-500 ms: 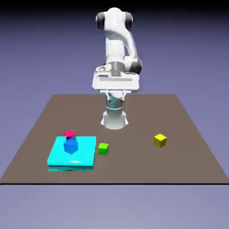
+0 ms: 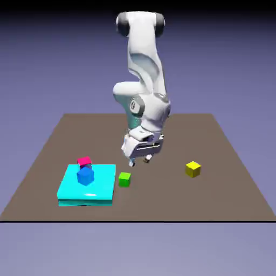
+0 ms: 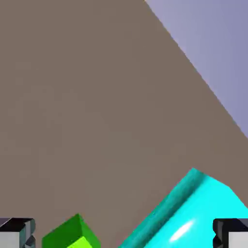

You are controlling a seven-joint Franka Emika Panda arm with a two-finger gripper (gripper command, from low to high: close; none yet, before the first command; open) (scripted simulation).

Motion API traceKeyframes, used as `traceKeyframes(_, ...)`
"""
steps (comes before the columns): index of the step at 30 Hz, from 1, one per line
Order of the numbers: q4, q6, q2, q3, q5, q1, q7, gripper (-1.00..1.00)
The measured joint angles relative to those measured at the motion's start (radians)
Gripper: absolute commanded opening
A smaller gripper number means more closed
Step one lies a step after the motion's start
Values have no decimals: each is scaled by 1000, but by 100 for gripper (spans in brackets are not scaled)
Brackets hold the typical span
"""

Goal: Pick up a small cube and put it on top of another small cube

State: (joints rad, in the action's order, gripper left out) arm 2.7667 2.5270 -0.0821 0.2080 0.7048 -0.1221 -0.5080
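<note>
Two fingertips (image 3: 17, 232) spread wide, nothing held; gripper (image 2: 140, 162) hangs above the table (image 2: 161, 202), tilted, nr the green cube (image 2: 124, 179), not touching. Green cube sits on the table just beside the cyan slab (image 2: 87, 188), on its R side in the ext. view. Blue cube (image 2: 85, 176) on the slab; pink-red cube (image 2: 84, 162) partly hidden behind it. Yellow cube (image 2: 193, 169) on the table, well apart, toward the ext. view's R.

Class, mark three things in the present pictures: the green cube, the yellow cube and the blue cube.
Green cube (image 2: 124, 180): exterior view, front face.
Yellow cube (image 2: 193, 166): exterior view, top face.
Blue cube (image 2: 85, 176): exterior view, middle.
</note>
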Motion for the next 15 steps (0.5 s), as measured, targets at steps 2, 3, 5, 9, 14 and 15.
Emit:
traceKeyframes(2,-5,-63,60,26,87,-17,29,0)
traceKeyframes(3,-8,-94,90,38,130,-26,43,0)
traceKeyframes(5,-13,-157,151,64,217,-41,72,0)
traceKeyframes(9,-26,-187,223,64,317,-55,60,0)
traceKeyframes(14,-73,-133,395,-20,534,-72,-92,0)
traceKeyframes(15,-76,-130,406,-26,549,-73,-102,-100)
